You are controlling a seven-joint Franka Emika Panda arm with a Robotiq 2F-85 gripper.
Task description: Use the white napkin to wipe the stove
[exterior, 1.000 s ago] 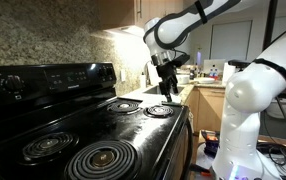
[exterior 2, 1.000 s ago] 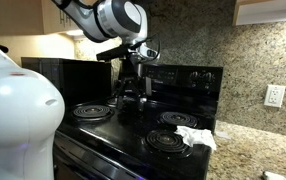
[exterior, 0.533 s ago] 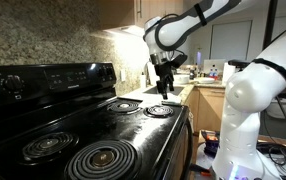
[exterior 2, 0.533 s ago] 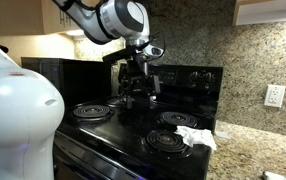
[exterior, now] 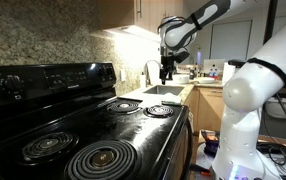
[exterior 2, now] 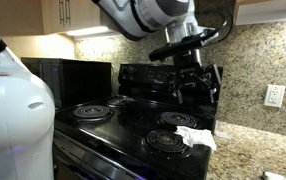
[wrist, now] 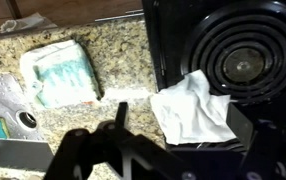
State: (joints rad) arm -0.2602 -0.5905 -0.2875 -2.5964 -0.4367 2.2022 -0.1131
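Observation:
The stove [exterior: 83, 128] is glossy black with coil burners; it also shows in an exterior view [exterior 2: 133, 120] and in the wrist view [wrist: 183, 40]. The white napkin [exterior 2: 196, 137] lies crumpled on the stove's edge beside a front burner [wrist: 245, 60], partly over the granite counter. In the wrist view the napkin [wrist: 193, 105] lies below and between my spread fingers. My gripper [wrist: 181, 125] is open and empty, hanging in the air above the napkin; it shows in both exterior views [exterior: 167, 70] [exterior 2: 195, 90].
A granite counter [wrist: 113, 60] borders the stove, with a folded pale green-white cloth [wrist: 61, 72] on it. A sink with a faucet [exterior: 149, 72] lies beyond. A wall outlet [exterior 2: 274, 96] is behind the counter. The robot's white base [exterior: 246, 161] stands close to the stove front.
My gripper has moved from above the middle of the stove over to the napkin's end and now hangs above the napkin. The napkin has not moved.

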